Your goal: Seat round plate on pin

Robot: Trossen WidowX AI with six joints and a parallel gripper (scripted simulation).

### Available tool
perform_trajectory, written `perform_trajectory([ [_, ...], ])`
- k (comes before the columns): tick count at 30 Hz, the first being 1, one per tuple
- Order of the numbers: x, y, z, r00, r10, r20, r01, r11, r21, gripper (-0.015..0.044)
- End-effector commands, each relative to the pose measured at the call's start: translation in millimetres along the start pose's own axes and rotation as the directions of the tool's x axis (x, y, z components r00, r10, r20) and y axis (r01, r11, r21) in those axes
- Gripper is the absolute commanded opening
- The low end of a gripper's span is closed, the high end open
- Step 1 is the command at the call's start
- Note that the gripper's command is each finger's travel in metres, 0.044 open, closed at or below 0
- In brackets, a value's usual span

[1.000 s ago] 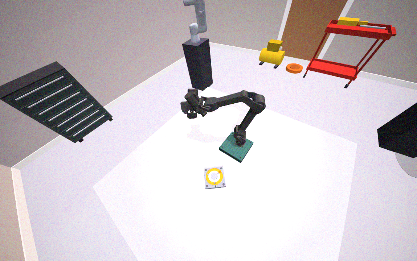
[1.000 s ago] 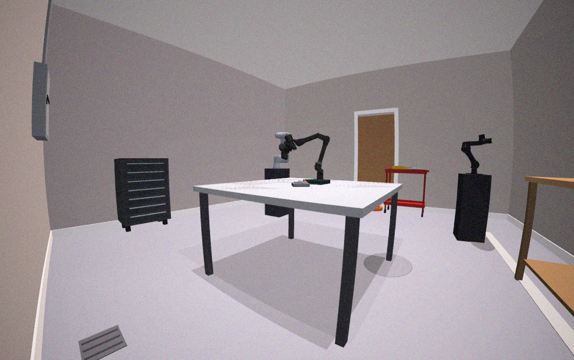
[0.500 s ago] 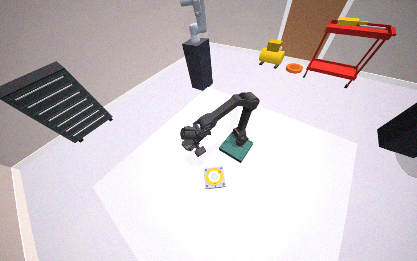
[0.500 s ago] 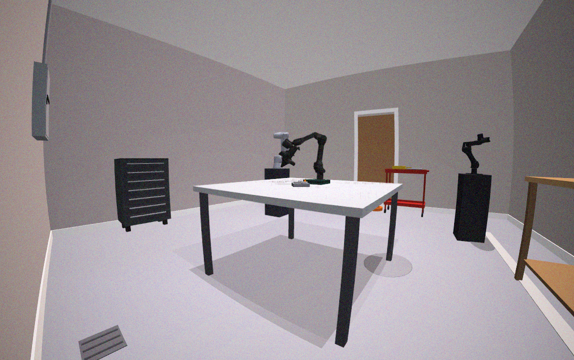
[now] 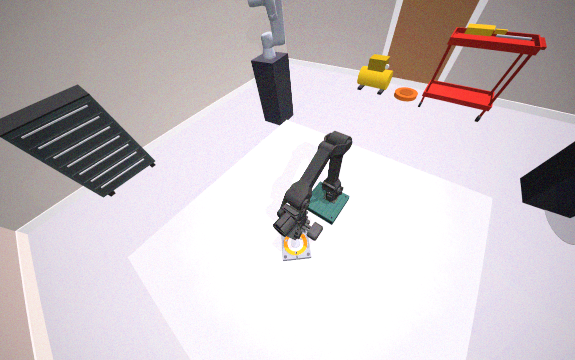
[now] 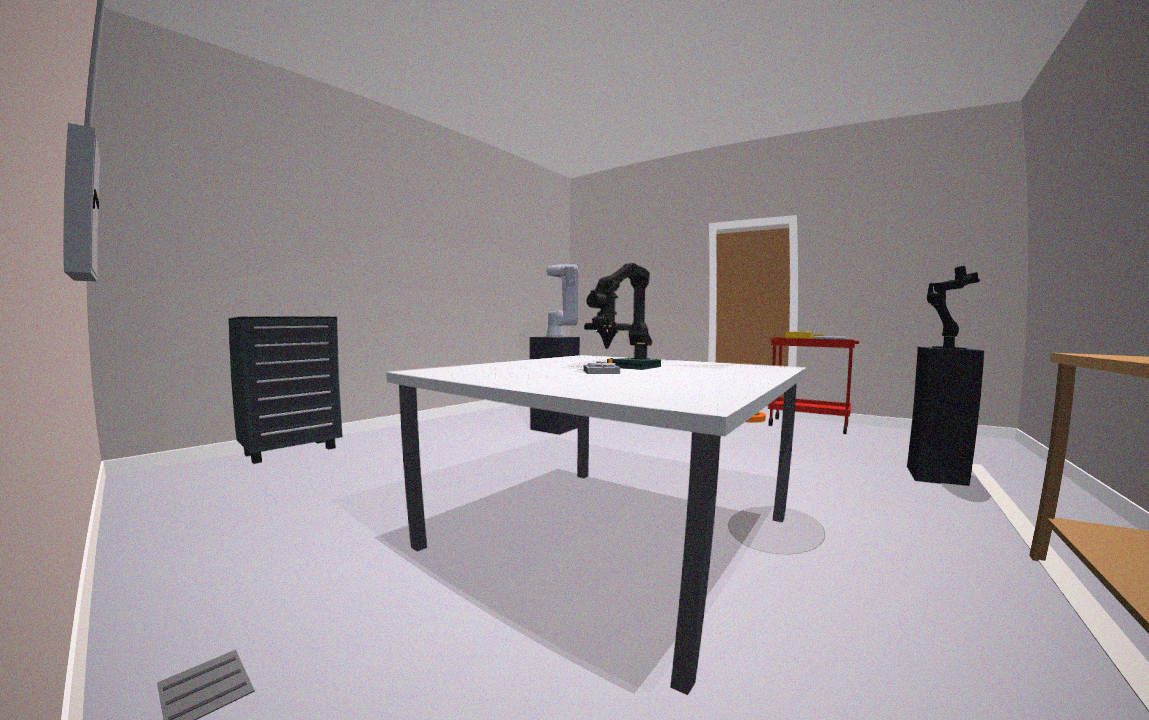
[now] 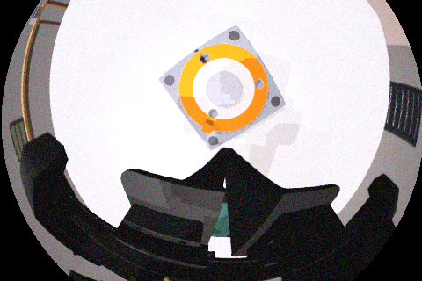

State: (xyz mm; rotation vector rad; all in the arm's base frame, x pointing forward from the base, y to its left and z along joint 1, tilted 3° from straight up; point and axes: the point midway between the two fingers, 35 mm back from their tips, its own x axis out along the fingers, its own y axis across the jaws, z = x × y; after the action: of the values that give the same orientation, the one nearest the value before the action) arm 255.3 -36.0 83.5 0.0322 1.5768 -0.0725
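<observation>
The round yellow and orange plate (image 7: 186,83) (image 5: 287,250) sits around the grey post (image 7: 224,89) on the square grey base (image 7: 173,90) (image 5: 302,257) (image 6: 602,368). Its orange tab (image 7: 207,126) points to the near corner of the base in the wrist view, with a small hole (image 7: 213,113) just inward of it. Two more holes show in the ring. The pin cannot be made out, nor whether the plate lies flat. My gripper (image 7: 226,152) (image 6: 608,346) is shut and empty, above the work near the tab side, not touching the plate.
The base stands on the white table (image 5: 370,268) (image 6: 506,385). My arm's green mounting board (image 5: 325,210) is behind the base. A dark drawer cabinet (image 5: 78,147) (image 6: 292,385) and a red cart (image 5: 457,96) (image 6: 815,407) stand off the table.
</observation>
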Motion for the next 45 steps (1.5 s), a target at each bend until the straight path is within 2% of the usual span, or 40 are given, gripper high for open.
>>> perform_trajectory([
  [1, 1, 2, -1, 1.0, 0.012, -0.015, -0.012, 1.0, 0.013, 0.0],
  [12, 47, 3, -2, 1.0, 0.012, -0.015, -0.012, 1.0, 0.013, 0.0],
  [45, 48, 42, 10, 1.0, 0.015, -0.014, -0.015, 1.0, 0.013, 0.0],
])
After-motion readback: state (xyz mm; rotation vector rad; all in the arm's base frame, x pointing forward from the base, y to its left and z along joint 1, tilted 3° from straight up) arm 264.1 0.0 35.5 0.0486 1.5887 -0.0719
